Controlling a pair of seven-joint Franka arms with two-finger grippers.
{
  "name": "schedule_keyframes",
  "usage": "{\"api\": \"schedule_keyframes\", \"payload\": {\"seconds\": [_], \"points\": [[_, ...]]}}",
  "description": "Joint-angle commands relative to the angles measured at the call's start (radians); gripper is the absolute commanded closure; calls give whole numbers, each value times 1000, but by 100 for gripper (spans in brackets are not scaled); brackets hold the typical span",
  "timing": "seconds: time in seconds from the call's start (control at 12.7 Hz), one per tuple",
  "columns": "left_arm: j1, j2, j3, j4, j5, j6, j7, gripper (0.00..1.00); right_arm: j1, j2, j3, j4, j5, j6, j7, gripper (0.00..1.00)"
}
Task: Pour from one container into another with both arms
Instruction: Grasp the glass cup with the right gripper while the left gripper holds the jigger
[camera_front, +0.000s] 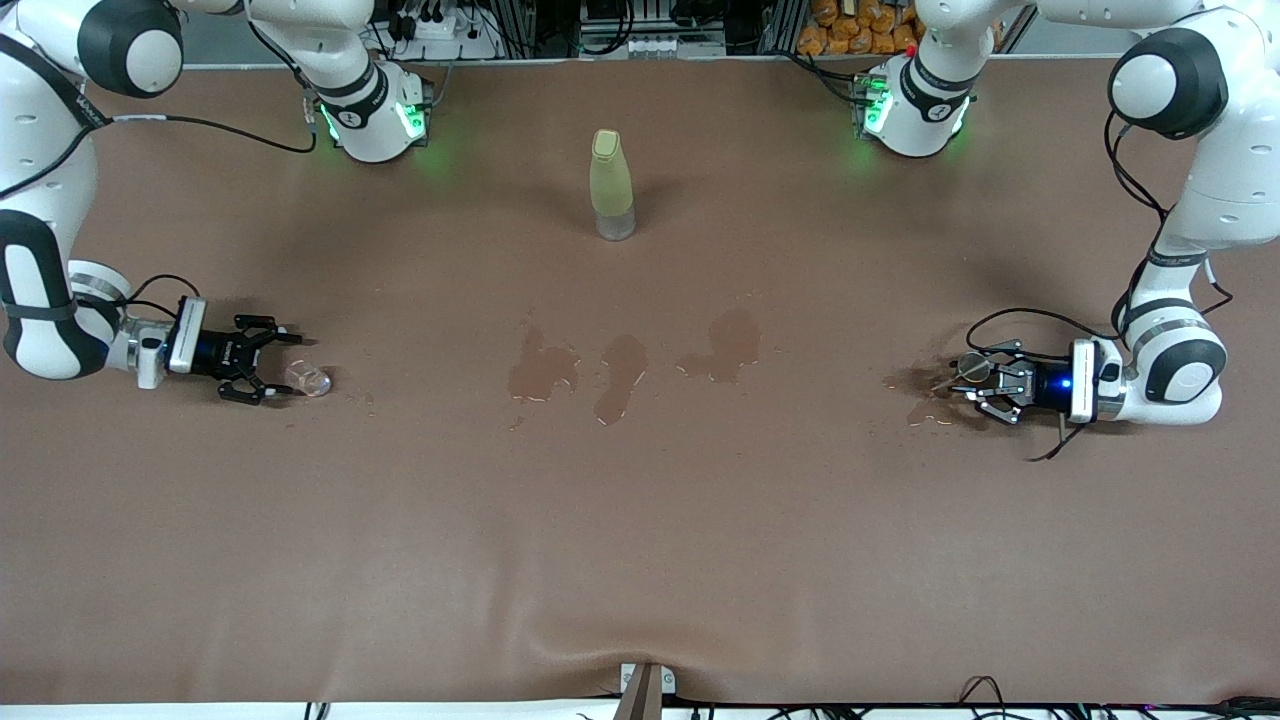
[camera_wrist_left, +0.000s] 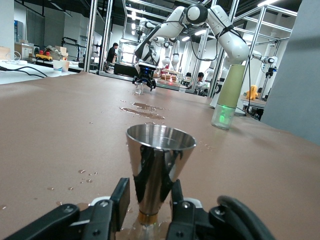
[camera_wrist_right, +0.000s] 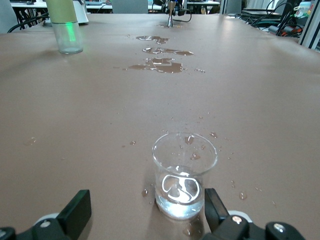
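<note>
**Grippers low at both ends of a wet brown table**

Puddles (camera_front: 620, 372) of spilled liquid darken the middle of the brown paper-covered table (camera_front: 640, 560), with smaller wet patches near each gripper.

The left gripper (camera_front: 968, 385), on the white left arm (camera_front: 1190, 250), lies low at that arm's end of the table. Its black fingers (camera_wrist_left: 118, 205) stand on either side of the narrow base of a shiny, cone-shaped metal cup (camera_wrist_left: 156, 172) that stands upright on the wet paper; they sit close against it, though I cannot tell whether they truly pinch it.

The right gripper (camera_front: 268, 362), on the white right arm (camera_front: 45, 310), lies low at the right arm's end of the table. Its jaws are spread wide around a small clear glass cup (camera_wrist_right: 185, 172) holding a little clear liquid; the fingertips (camera_wrist_right: 75, 212) stand apart from the glass.

A tall, pale yellow-green bottle with a clear base (camera_front: 611, 185) stands upright midway along the table, toward the edge where the robot bases (camera_front: 375, 115) sit, farther from the front camera than the puddles.
</note>
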Motion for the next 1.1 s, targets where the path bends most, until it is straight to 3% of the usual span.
{"api": "schedule_keyframes", "payload": {"seconds": [0.0, 0.47, 1.02], "points": [[7, 2, -1, 4, -16, -18, 17, 69, -31, 28, 5, -17, 59, -28, -286, 0], [8, -4, -1, 5, -18, -18, 8, 98, -52, 58, 5, -7, 139, -41, -329, 0], [-42, -8, -39, 7, -116, -7, -46, 100, -41, 94, 33, -5, 211, -41, -344, 0]]}}
